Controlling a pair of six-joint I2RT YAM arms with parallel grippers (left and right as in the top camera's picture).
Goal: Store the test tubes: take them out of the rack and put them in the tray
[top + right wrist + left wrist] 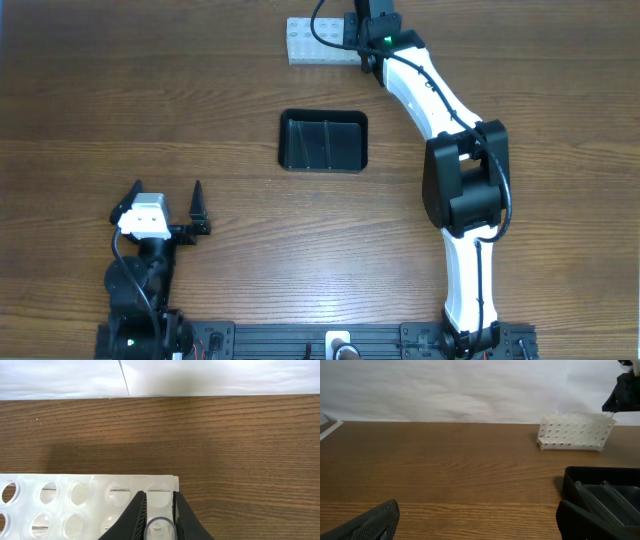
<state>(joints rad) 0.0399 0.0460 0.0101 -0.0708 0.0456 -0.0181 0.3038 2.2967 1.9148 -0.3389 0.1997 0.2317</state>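
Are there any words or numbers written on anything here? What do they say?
There is no text to read here. No words, numbers or signs show on the white rack, the test tube, the black tray or the table.
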